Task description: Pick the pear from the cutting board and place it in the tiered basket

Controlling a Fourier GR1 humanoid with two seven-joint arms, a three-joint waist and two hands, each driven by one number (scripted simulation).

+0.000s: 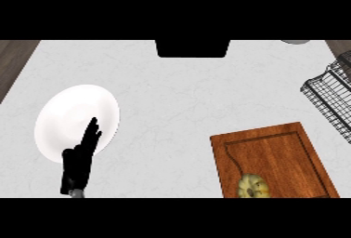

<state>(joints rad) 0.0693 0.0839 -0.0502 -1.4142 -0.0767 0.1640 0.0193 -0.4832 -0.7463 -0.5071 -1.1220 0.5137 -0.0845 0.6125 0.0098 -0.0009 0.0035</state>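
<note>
A yellow-green pear [252, 185] lies near the front edge of the wooden cutting board [274, 148], at the lower right of the head view. The black wire tiered basket [332, 95] stands at the right edge, beyond the board. My left hand [79, 160] shows at the lower left with its fingers straight and pointing up, overlapping the white plate's lower edge; it holds nothing. My right hand is out of view.
A white plate [75, 116] lies on the pale counter at the left. A black object [192, 48] sits at the back centre. A grey round thing [296, 41] peeks in at the top right.
</note>
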